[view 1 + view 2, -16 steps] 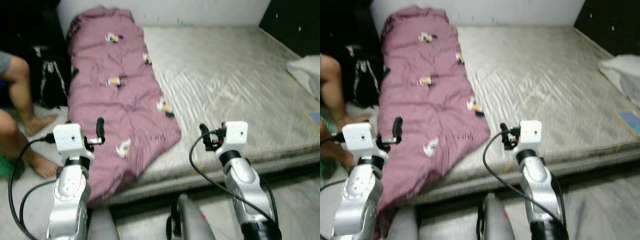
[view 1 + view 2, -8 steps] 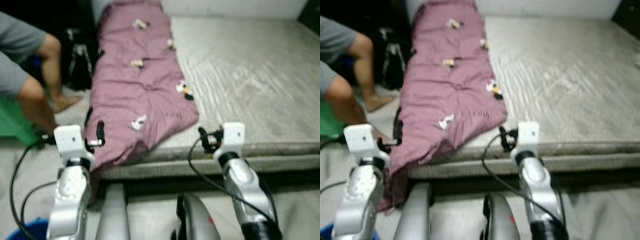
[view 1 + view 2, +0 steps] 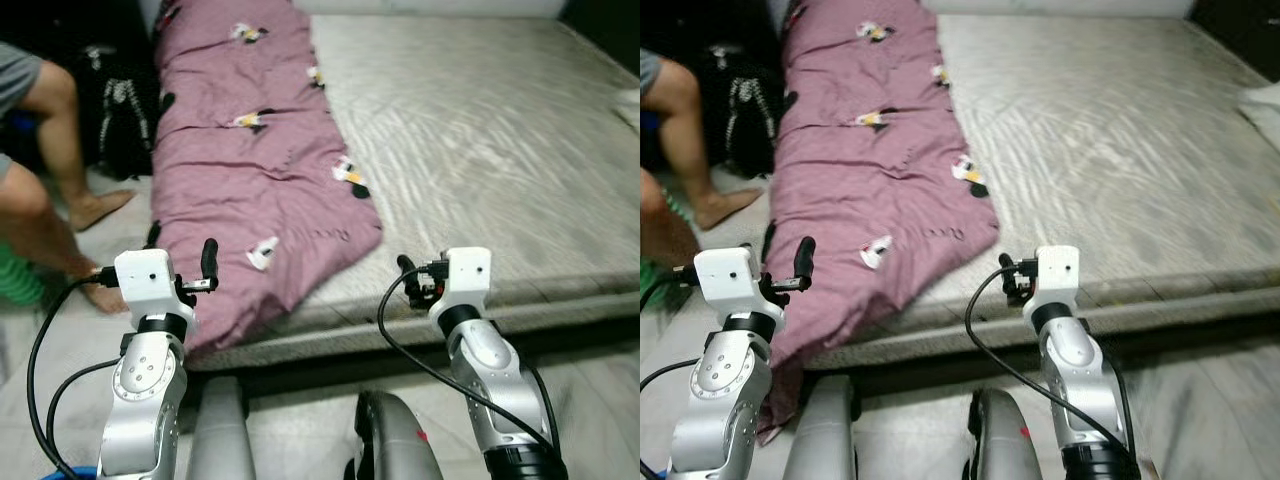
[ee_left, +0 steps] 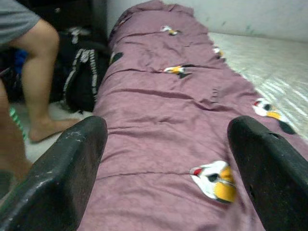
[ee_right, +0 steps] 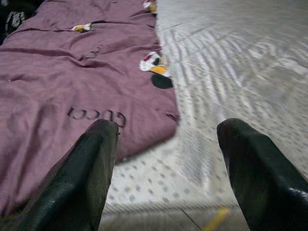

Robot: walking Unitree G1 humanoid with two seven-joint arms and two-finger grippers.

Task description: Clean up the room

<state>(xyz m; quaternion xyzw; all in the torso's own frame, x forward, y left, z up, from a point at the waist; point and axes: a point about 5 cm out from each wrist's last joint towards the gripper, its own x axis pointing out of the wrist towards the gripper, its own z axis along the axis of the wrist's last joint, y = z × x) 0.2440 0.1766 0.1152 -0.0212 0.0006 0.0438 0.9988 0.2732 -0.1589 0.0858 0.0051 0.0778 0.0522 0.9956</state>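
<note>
Two robot arms held up in front of a bed with a purple blanket.

The left gripper (image 4: 163,159) has its jaws wide apart and holds nothing; the blanket (image 3: 250,160) lies just ahead of it, spread along the bed's left side with one end drooping over the edge. The right gripper (image 5: 166,168) also has its jaws apart and empty, with the blanket's corner and the bare mattress (image 3: 480,130) ahead. Left of the left gripper, a person's legs (image 3: 45,170) and a black bag (image 3: 120,125) are on the floor.
</note>
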